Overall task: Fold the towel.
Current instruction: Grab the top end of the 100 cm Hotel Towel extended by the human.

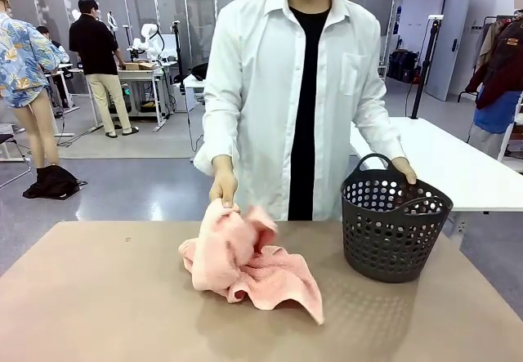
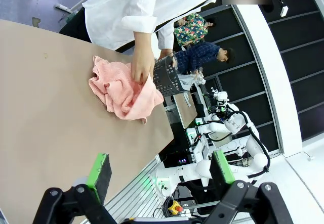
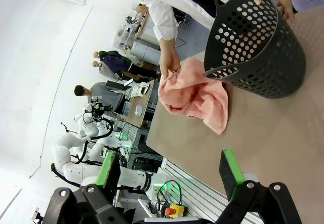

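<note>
The towel is bunched on the desk, a hand holding it. Both jaws are wide open and empty. Pull it flat before folding.

A hand grips the crumpled towel beside the basket on the table.

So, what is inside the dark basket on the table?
Inside the basket only its own holed far wall shows, and no contents rise above the rim. The near wall covers the bottom, so whether it is empty cannot be told.
</note>
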